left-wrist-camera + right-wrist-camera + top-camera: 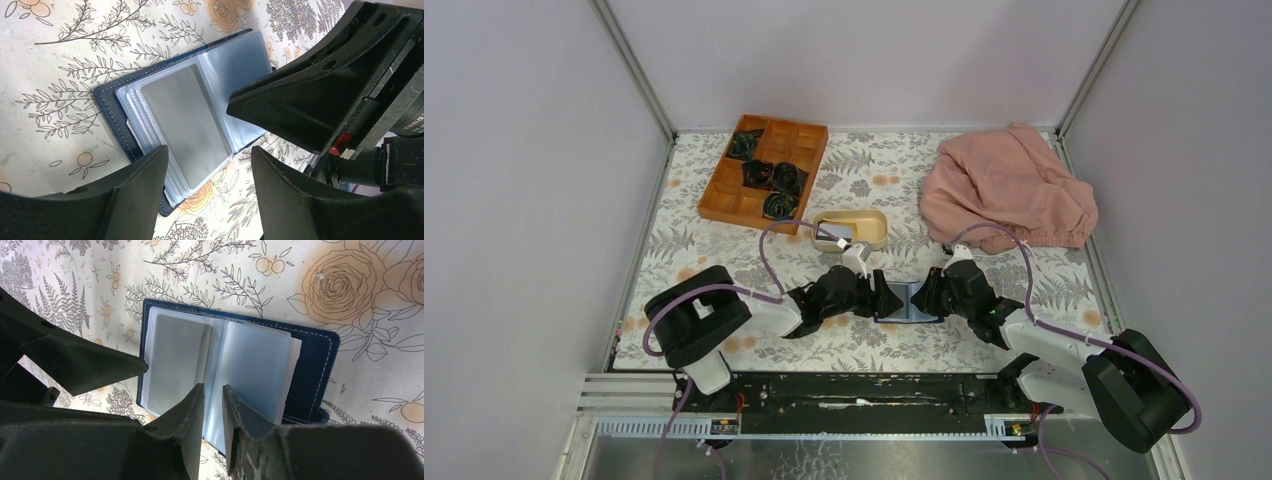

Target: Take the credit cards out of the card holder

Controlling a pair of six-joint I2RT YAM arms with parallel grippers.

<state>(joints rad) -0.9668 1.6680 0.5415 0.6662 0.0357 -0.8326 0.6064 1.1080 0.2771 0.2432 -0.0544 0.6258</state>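
Observation:
The navy card holder (908,302) lies open and flat on the floral cloth between my two grippers. Its clear sleeves show in the left wrist view (240,60) and the right wrist view (260,365). A pale grey card (185,120) sits inside the top sleeve of one half, also seen in the right wrist view (177,357). My left gripper (209,152) is open and empty, its fingers straddling the holder's near corner. My right gripper (213,387) is nearly shut with a thin gap, its tips over the holder's fold, with nothing seen between them. No black card shows.
A beige oval dish (852,228) stands just behind the grippers. An orange compartment tray (764,170) with dark coiled items is at the back left. A pink cloth (1009,190) lies heaped at the back right. The grippers are close together, tip to tip.

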